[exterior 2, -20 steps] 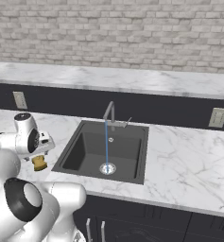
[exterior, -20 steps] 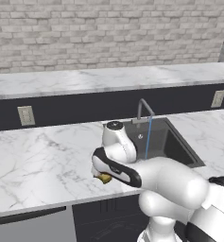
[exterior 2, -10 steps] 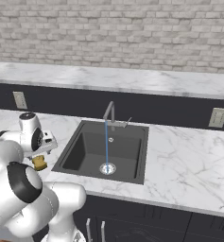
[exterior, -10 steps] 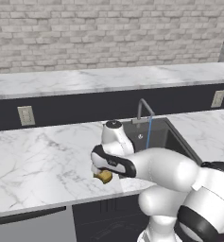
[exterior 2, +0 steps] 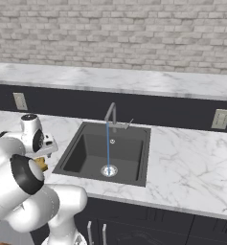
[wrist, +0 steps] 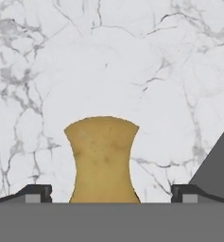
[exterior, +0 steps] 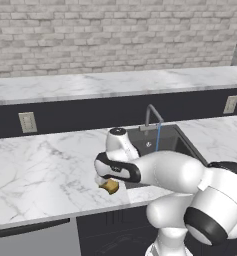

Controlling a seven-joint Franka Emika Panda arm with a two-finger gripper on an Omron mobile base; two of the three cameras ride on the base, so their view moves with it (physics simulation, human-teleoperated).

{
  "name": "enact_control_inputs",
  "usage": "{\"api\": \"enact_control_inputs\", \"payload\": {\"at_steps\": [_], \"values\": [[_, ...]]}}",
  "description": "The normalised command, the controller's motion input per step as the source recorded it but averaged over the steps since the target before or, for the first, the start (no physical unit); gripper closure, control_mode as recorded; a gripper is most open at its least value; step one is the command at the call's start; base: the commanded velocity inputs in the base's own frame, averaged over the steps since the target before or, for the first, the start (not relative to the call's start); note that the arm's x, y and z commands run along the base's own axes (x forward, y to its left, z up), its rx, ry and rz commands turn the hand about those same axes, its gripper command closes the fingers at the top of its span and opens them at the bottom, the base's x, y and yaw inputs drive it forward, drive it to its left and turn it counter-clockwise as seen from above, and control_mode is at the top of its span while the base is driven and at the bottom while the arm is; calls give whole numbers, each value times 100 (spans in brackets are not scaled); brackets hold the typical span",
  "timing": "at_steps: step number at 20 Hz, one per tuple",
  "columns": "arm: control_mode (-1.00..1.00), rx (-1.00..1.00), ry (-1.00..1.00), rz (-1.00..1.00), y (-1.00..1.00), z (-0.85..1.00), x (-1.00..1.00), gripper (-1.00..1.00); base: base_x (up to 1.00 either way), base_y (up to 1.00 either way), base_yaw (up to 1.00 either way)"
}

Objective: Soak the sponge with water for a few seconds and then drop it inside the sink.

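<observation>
1. The sponge (wrist: 103, 158) lies flat on the white marble counter (exterior: 40, 170), near the counter's front edge and just left of the sink (exterior 2: 129, 143).
2. In the hand view, the sponge sits centred between the two dark fingertips (wrist: 35, 193), with clear marble on either side of it; no contact is visible.
3. The gripper (wrist: 111, 194) is released, its jaws spread wide and straddling the sponge from above.
4. In the left base view, the sponge (exterior: 110, 186) shows directly under the hand.
5. The water (exterior 2: 107, 146) runs as a thin blue vertical stream from the faucet (exterior 2: 111, 114) to the round drain (exterior 2: 109, 170).
6. A wall outlet (exterior: 27, 122) sits on the dark backsplash, far left of the sink.
</observation>
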Motion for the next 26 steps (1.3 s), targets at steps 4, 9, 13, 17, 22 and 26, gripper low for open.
{"api": "enact_control_inputs", "payload": {"at_steps": [4, 9, 13, 17, 22, 26], "values": [[-100, 0, 1, 0, 4, -10, 1, -100, 0, 0, 0], [-100, 0, 0, 0, 0, -13, 6, -100, 0, 0, 0], [-100, 0, 0, 0, 0, -13, 0, -100, 0, 0, 0], [-100, 0, 0, 0, 1, -9, 0, -100, 0, 0, 0], [-100, 0, 0, -1, 11, 0, 0, -100, 0, 0, 0], [-100, 0, 0, -4, 11, 0, 0, -100, 0, 0, 0]]}}
